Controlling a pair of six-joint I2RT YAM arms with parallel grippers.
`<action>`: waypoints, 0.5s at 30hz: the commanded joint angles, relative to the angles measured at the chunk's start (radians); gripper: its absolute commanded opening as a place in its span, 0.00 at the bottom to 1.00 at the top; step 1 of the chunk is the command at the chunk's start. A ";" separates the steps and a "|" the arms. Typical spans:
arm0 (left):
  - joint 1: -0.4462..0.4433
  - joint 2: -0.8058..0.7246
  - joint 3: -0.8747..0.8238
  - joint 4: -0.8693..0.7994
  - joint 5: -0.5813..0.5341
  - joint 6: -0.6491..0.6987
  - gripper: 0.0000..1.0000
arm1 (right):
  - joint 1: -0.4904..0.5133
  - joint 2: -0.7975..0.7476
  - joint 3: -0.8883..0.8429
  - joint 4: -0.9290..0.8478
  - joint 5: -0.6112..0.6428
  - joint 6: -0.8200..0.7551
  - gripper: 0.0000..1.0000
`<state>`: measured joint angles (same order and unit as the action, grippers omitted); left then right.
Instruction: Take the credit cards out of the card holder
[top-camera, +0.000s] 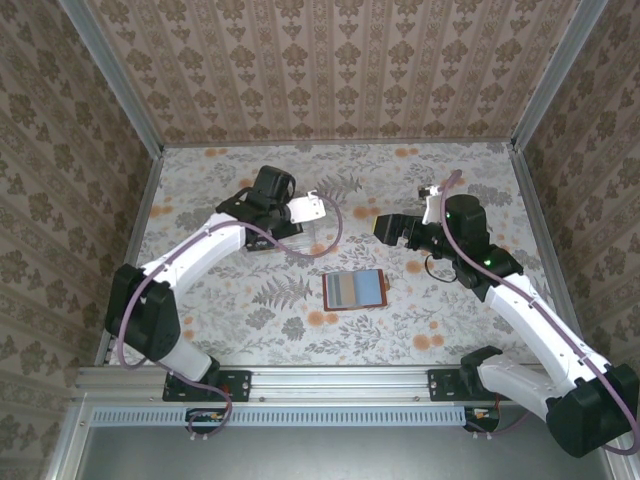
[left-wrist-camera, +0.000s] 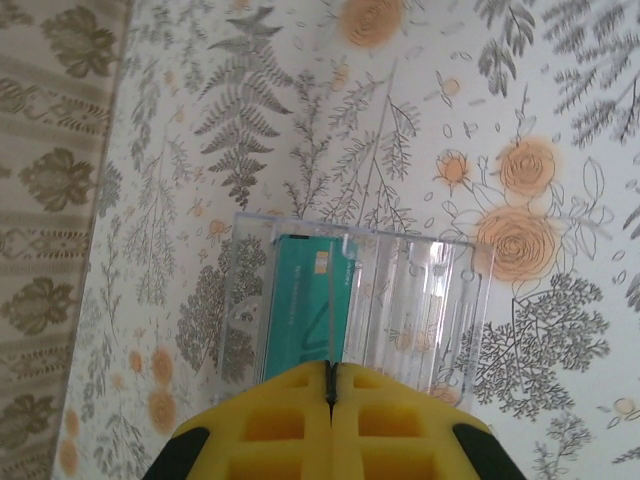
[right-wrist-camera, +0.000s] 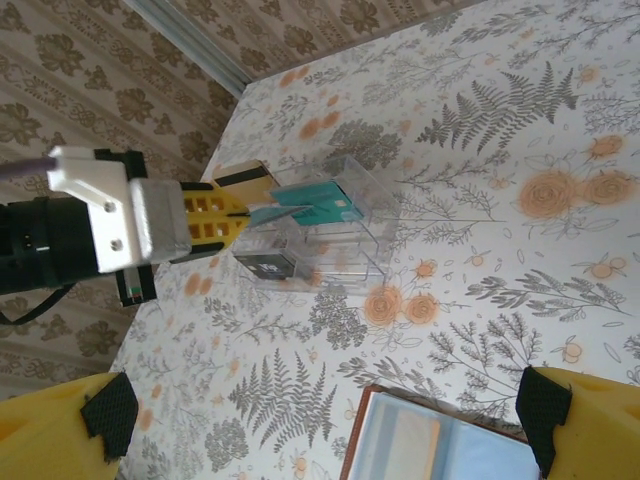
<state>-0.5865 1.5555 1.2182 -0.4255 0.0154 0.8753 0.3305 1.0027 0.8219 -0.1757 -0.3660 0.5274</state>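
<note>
One green card (left-wrist-camera: 305, 305) sits in the clear rack (left-wrist-camera: 440, 300) beyond the open holder (top-camera: 355, 290), which seems to hold more; the left gripper (left-wrist-camera: 331, 368) has its jaws together, the right gripper (top-camera: 388, 226) has them wide apart.

Top cam high behind arm bases (top-camera: 215, 382), looking down on whole table (top-camera: 450, 320). Left wrist cam close behind left pincer (left-wrist-camera: 331, 368), facing clear rack (left-wrist-camera: 420, 300). Right wrist cam farther, shares that rack.

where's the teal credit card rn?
Left wrist view: teal credit card in the clear plastic slotted rack, just beyond the closed left gripper; rack sits far-left of the brown leather card holder.
</note>
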 joint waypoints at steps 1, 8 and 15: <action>0.018 0.027 0.042 0.000 0.033 0.136 0.00 | -0.008 0.014 0.018 -0.025 0.026 -0.036 1.00; 0.032 0.083 0.050 0.037 0.015 0.182 0.00 | -0.013 0.076 0.052 -0.027 -0.001 -0.037 1.00; 0.037 0.121 0.058 0.051 0.028 0.176 0.00 | -0.017 0.121 0.072 -0.019 -0.024 -0.032 1.00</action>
<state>-0.5591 1.6596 1.2449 -0.3927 0.0223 1.0264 0.3222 1.1072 0.8600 -0.1913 -0.3729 0.5087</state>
